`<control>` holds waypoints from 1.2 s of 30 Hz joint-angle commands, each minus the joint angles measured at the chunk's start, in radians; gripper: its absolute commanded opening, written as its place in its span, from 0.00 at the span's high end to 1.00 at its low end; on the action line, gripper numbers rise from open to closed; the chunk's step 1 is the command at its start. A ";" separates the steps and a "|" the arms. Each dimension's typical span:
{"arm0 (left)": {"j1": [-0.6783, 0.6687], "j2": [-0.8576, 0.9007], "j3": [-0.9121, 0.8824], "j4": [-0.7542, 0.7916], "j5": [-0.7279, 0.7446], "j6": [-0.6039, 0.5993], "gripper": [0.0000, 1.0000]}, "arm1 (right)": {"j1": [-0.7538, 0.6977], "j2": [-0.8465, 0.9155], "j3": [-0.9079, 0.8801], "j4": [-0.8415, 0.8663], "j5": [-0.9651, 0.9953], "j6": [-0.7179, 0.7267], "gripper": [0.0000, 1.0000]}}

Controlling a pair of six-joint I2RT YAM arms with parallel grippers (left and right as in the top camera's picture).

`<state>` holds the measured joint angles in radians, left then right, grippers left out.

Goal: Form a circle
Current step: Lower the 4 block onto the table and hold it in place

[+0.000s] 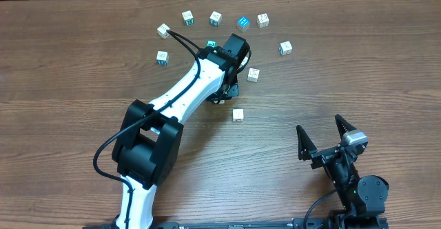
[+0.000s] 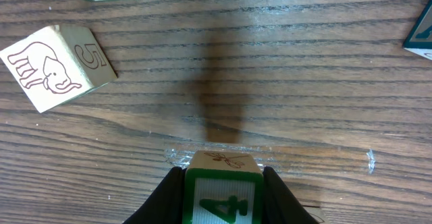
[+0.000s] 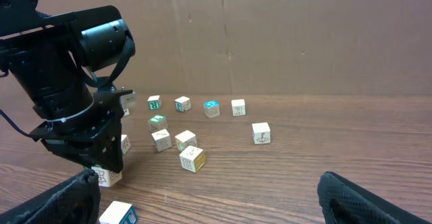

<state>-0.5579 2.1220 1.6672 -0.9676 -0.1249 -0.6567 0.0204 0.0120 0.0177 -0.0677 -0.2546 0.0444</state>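
1. Left pincer [image 2: 223, 187]: narrow, clamped on the 4 cube [image 2: 223, 198]. One finger presses each side of the cube. The face toward the wrist camera bears a green frame and a green "4". The cube sits low over the desk [image 1: 358, 70]; whether it touches the surface cannot be told.

2. Right pincer [image 1: 324, 136]: wide, holding nothing. It is at the near right of the desk, well apart from all cubes.

3. Cubes [image 1: 216, 18]: spread over the far middle of the desk in an open ring, none touching another.
   - Five form an arc along the far side.
   - One lies at each flank, left and right.
   - Two more lie nearer, right of the left arm.
   - A teal cube [image 1: 211, 43] lies just beside the left arm's wrist.

4. In the left wrist view, the elephant cube [image 2: 54, 65] lies ahead and to the left of the 4 cube, apart from it, turned at an angle. Its side face shows a "5".
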 commanded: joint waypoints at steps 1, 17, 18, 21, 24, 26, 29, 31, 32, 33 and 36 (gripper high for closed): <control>-0.010 0.004 -0.010 0.005 -0.017 -0.021 0.86 | -0.003 -0.009 -0.010 0.006 0.007 -0.004 0.00; -0.046 0.005 -0.010 0.030 -0.074 -0.020 0.80 | -0.003 -0.009 -0.010 0.006 0.007 -0.005 0.00; -0.046 0.005 -0.010 0.031 -0.074 -0.020 0.80 | -0.003 -0.009 -0.010 0.006 0.007 -0.004 0.00; -0.046 0.011 -0.010 0.034 -0.077 -0.020 0.80 | -0.003 -0.009 -0.010 0.006 0.007 -0.004 0.00; -0.046 0.021 -0.010 0.034 -0.078 -0.020 0.81 | -0.003 -0.009 -0.010 0.006 0.007 -0.004 0.00; -0.046 0.023 -0.010 0.034 -0.078 -0.020 0.82 | -0.003 -0.009 -0.010 0.006 0.007 -0.004 0.00; -0.046 0.023 -0.010 0.035 -0.078 -0.020 0.81 | -0.003 -0.009 -0.010 0.006 0.007 -0.005 0.00; -0.046 0.023 -0.010 0.034 -0.078 -0.020 0.80 | -0.003 -0.009 -0.010 0.006 0.007 -0.005 0.00; -0.046 0.025 -0.010 0.034 -0.078 -0.019 0.78 | -0.003 -0.009 -0.010 0.006 0.007 -0.005 0.00; -0.046 0.027 -0.010 0.034 -0.078 -0.018 0.76 | -0.003 -0.009 -0.010 0.006 0.007 -0.005 0.00; -0.046 0.039 -0.010 0.036 -0.078 -0.017 0.74 | -0.003 -0.009 -0.010 0.006 0.007 -0.005 0.00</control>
<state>-0.6025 2.1323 1.6665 -0.9344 -0.1783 -0.6582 0.0204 0.0120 0.0177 -0.0673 -0.2550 0.0448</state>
